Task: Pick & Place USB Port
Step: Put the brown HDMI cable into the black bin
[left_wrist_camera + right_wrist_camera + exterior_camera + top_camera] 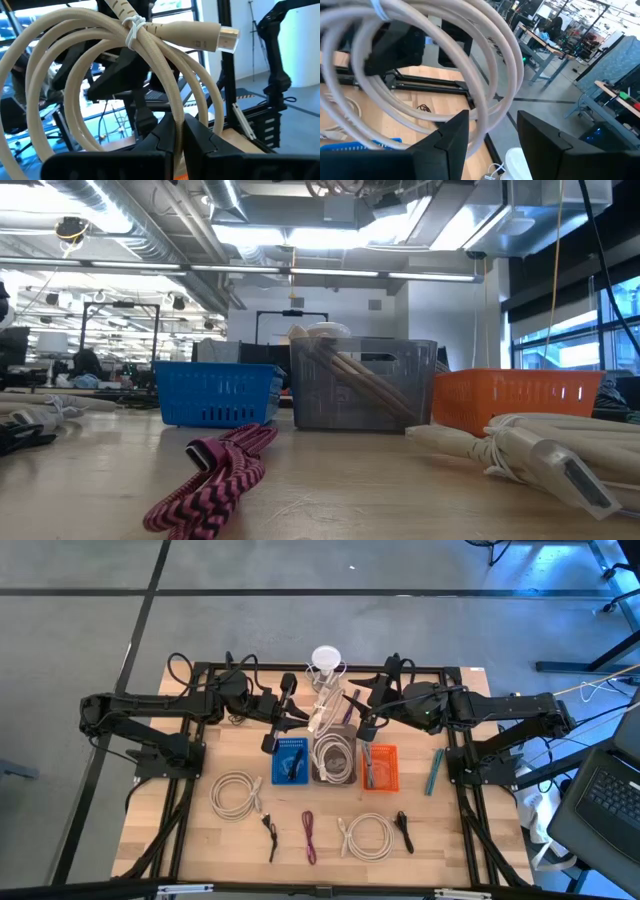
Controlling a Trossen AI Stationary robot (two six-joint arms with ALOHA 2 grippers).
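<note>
**Ana:** Nearest the low camera lay a magenta-and-black braided cable [215, 470] on the wooden worktop [400, 500], with a coiled beige cable with a flat plug [545, 450] beside it. Neither was the one in play, right?

**Ben:** Right. The task's thing was the coiled cream USB cable [100, 65], lifted above the far middle of the worktop, over the row of bins. The left hand [175, 131] was closed on a strand of it, pinching near the bottom of the loop.

**Ana:** And the right hand [492, 132]?

**Ben:** It was open, its fingers either side of the same coil without clamping it.

**Ana:** So how should the drop have gone?

**Ben:** I'd judge the clear grey slatted bin [333, 762], between the blue bin [290, 762] and the orange bin [379, 768], the likely target, since it already held similar coils. The coil hung wide from a one-strand grip, so it needed centring over the bin and lowering until most loops were inside the walls before release; otherwise a loop could catch the rim and spill toward the neighbours.
</note>
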